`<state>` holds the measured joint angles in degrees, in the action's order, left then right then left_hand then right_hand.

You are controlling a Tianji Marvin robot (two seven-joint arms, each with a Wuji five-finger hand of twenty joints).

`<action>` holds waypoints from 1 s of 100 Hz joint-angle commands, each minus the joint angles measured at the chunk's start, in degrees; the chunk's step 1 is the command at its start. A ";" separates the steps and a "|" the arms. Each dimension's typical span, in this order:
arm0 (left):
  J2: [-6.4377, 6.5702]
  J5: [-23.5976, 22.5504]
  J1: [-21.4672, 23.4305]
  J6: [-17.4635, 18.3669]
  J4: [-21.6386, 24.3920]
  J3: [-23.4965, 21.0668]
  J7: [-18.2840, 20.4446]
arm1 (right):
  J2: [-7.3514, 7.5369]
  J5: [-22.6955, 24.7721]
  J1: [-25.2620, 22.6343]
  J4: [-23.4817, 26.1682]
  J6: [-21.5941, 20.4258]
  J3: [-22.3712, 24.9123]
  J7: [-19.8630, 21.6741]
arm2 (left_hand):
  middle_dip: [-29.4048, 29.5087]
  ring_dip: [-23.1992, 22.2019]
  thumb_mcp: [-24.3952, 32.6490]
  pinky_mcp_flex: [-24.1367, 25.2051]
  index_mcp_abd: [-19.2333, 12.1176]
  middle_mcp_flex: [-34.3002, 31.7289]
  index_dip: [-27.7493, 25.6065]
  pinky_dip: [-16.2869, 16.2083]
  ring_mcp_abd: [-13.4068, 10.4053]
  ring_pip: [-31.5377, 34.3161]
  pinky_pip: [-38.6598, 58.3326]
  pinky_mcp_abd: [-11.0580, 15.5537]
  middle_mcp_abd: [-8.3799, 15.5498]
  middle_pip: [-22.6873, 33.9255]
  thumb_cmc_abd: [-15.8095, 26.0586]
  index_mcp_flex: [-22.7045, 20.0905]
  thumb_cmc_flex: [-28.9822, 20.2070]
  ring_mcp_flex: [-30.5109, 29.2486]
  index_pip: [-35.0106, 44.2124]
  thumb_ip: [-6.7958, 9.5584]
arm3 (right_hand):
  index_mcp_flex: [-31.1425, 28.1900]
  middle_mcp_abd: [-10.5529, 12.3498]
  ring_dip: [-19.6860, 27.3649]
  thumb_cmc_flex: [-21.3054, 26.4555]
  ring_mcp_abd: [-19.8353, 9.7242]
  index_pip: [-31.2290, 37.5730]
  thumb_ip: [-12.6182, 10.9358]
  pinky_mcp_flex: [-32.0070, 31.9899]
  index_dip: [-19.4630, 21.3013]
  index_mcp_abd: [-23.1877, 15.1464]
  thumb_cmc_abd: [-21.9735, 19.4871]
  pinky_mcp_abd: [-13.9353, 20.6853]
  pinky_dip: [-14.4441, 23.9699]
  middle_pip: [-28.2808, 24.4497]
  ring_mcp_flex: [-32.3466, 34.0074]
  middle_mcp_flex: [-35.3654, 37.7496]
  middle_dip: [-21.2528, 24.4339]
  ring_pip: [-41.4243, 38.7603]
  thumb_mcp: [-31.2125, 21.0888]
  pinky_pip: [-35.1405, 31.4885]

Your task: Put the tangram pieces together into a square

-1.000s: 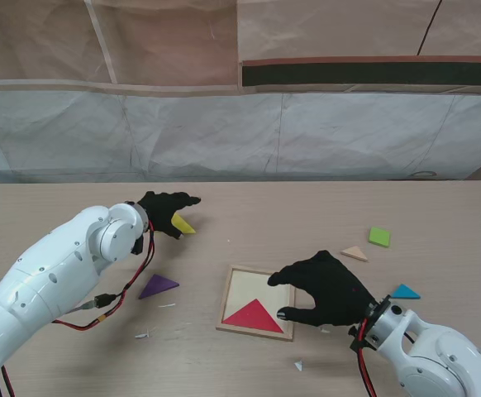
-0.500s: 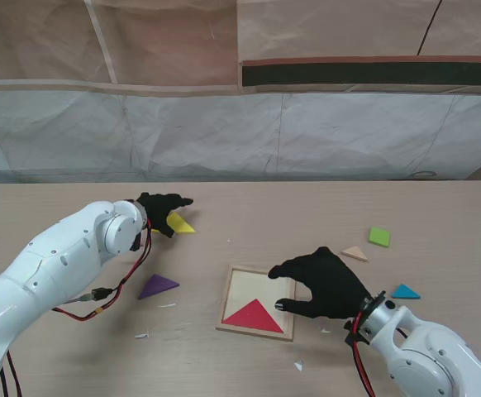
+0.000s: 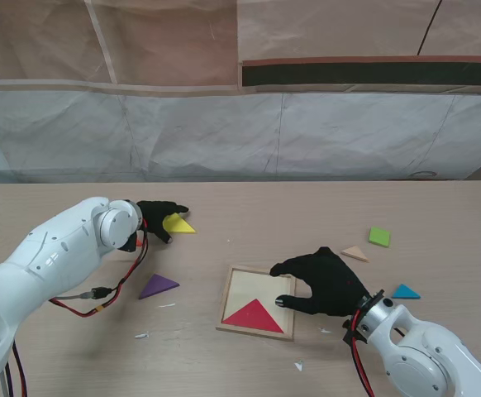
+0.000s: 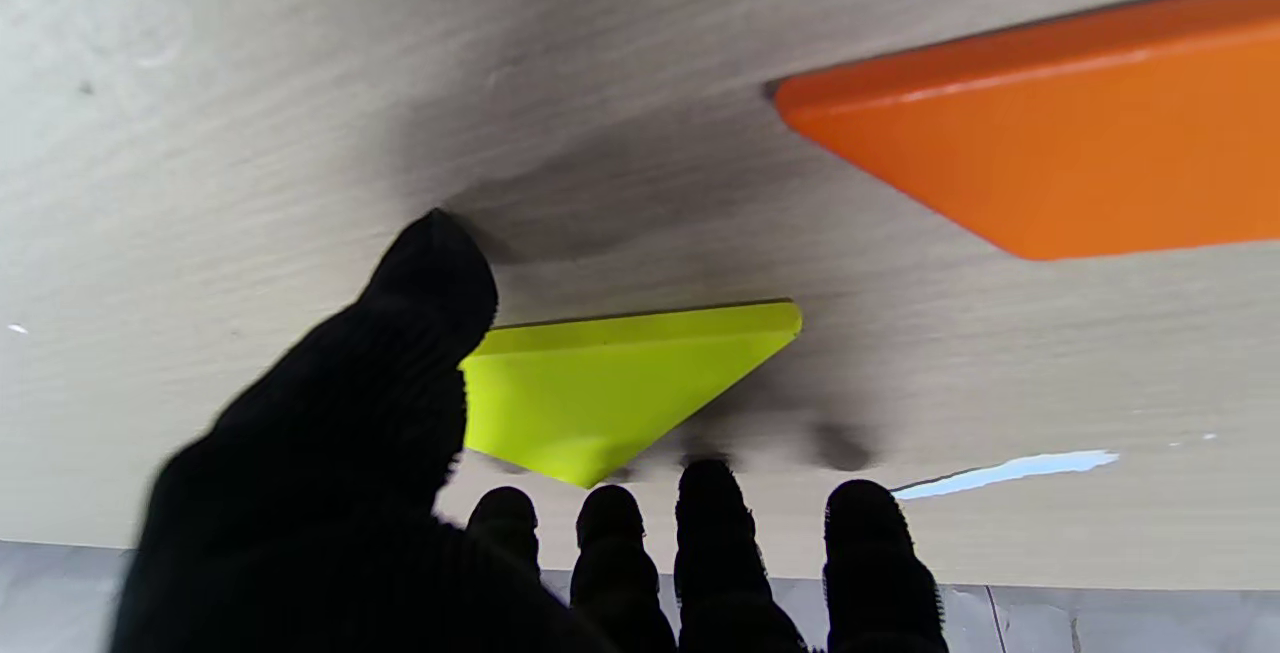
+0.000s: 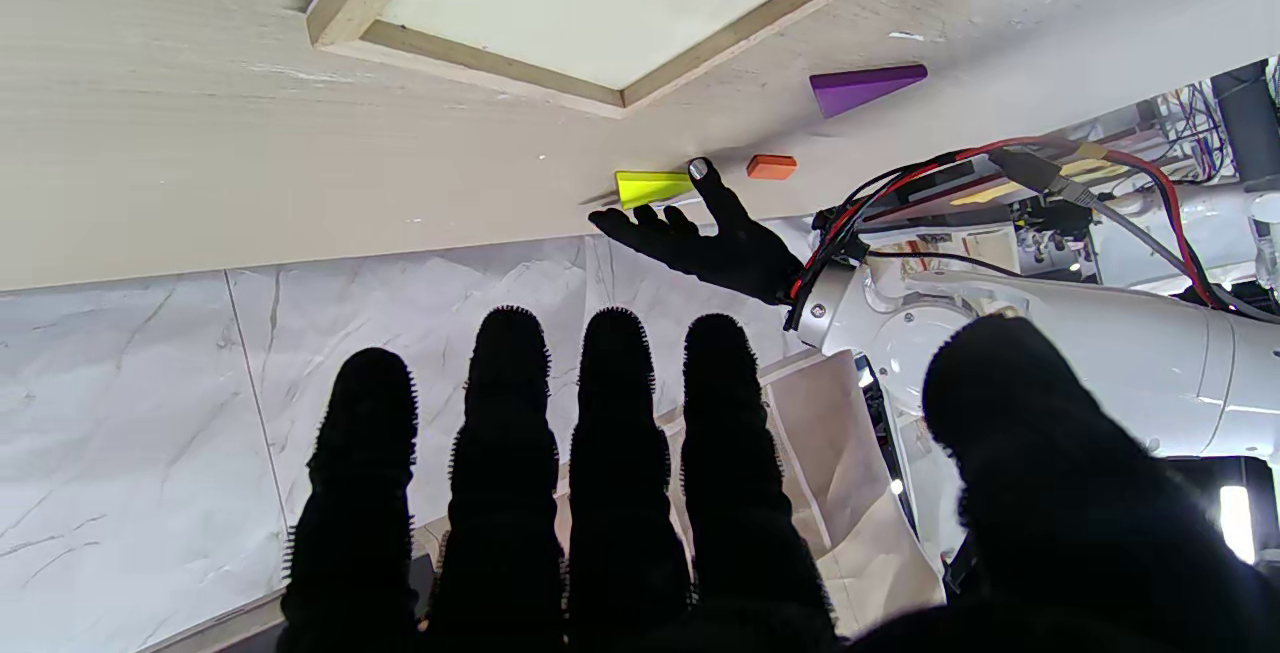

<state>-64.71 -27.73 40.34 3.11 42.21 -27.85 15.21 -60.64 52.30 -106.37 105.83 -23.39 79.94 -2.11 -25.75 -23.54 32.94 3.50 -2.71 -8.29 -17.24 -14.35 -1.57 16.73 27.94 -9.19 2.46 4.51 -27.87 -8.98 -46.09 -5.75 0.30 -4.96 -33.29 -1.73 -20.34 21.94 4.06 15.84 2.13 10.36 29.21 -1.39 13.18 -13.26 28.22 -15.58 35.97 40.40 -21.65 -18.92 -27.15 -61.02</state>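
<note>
1. Your left hand [image 3: 158, 218] in its black glove is spread and holds nothing. Its fingertips [image 4: 705, 493] are just beside the flat yellow triangle piece [image 3: 177, 223] on the far left of the light wooden table [image 3: 249, 207].
2. An orange flat piece [image 4: 1050, 153] lies near the yellow one.
3. Your right hand [image 3: 327, 283] is spread too, holding nothing, over the right side of the square wooden tray [image 3: 242, 273].
4. The red triangle piece [image 3: 254, 316] lies in the near part of the tray.
5. The purple triangle piece [image 3: 157, 286] lies left of the tray.
6. The green square piece [image 3: 379, 236], the tan piece [image 3: 354, 253] and the blue triangle piece [image 3: 404, 291] lie on the right.
</note>
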 commanded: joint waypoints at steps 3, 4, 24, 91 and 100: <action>-0.96 -0.22 -0.23 0.03 -1.04 0.97 1.17 | -0.31 0.01 -0.59 0.59 0.45 -0.01 0.81 | -1.54 -1.86 5.44 -0.61 0.64 -0.56 -8.67 -3.72 2.36 5.06 6.85 2.53 -1.19 4.11 -2.18 1.85 -2.48 -1.27 4.36 0.00 | 0.38 0.18 0.31 -0.56 -0.25 -0.28 0.03 -1.26 -0.23 -0.73 -2.17 -0.53 0.16 0.83 -0.62 -1.09 -0.03 0.85 1.02 0.68; -0.99 -0.23 -0.31 0.11 -1.16 1.17 1.15 | -0.31 -0.02 -0.60 0.61 0.49 0.00 0.85 | -1.48 -2.00 5.70 -0.61 0.80 -0.74 -9.78 -4.22 2.47 5.61 7.95 2.79 -1.32 4.55 -2.22 1.83 -2.58 -1.41 5.20 -0.04 | 0.38 0.18 0.31 -0.56 -0.22 -0.28 0.03 -1.26 -0.24 -0.72 -2.16 -0.53 0.16 0.84 -0.65 -1.12 -0.03 0.86 1.02 0.68; -1.74 -0.74 -1.26 1.64 -3.40 4.10 -0.47 | -0.33 -1.12 -0.40 0.53 1.37 -0.26 1.62 | -1.16 -2.81 8.84 -0.48 3.75 -3.27 -10.70 -10.75 4.13 13.07 22.75 6.44 -2.91 14.99 -3.10 0.53 -3.86 -4.90 25.38 -0.43 | 0.18 0.09 0.28 -0.36 -0.17 -0.12 0.01 -1.34 -0.21 -0.61 -2.11 -0.44 0.19 0.73 -0.67 -1.02 -0.08 0.81 1.05 0.70; -0.04 -5.19 3.26 0.33 2.13 1.01 -3.80 | -0.01 0.01 -4.71 2.95 -0.01 2.66 3.64 | -9.49 -6.39 12.39 -15.35 2.15 -13.82 -38.62 -17.49 6.46 25.76 36.90 5.90 -1.94 39.59 -7.19 0.83 -4.50 -19.98 65.62 -0.96 | 1.11 0.01 0.33 -0.49 -0.21 -0.52 -0.02 -1.54 -0.41 -0.43 -2.54 -0.36 0.27 0.87 -1.18 -1.67 -0.02 0.89 1.37 0.81; 0.19 -6.16 4.39 0.11 3.15 -0.32 -4.95 | 0.01 0.79 -5.76 3.82 -0.25 3.46 3.65 | -10.78 -6.59 13.17 -18.17 2.97 -15.23 -44.16 -17.89 6.90 27.21 38.25 4.82 -2.19 42.77 -7.72 0.63 -4.66 -22.54 66.67 -0.86 | 1.02 0.05 0.34 -0.56 -0.23 -0.52 -0.03 -1.56 -0.42 -0.50 -2.57 -0.40 0.28 0.90 -1.16 -1.65 0.00 0.91 1.38 0.82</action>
<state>-64.62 -33.55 42.41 3.41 45.59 -28.55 9.30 -60.64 52.27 -110.92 108.62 -23.38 83.09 0.86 -34.94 -27.54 41.99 -12.64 0.78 -20.56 -56.97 -31.09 3.56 37.22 63.86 -3.31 0.23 41.08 -35.09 -7.47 -49.37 -18.97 61.49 -6.74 -33.29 -1.73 -20.34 21.94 4.06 15.85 2.13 9.88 29.21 -1.39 13.16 -13.26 28.22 -15.57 35.96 40.40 -21.65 -18.92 -27.15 -61.00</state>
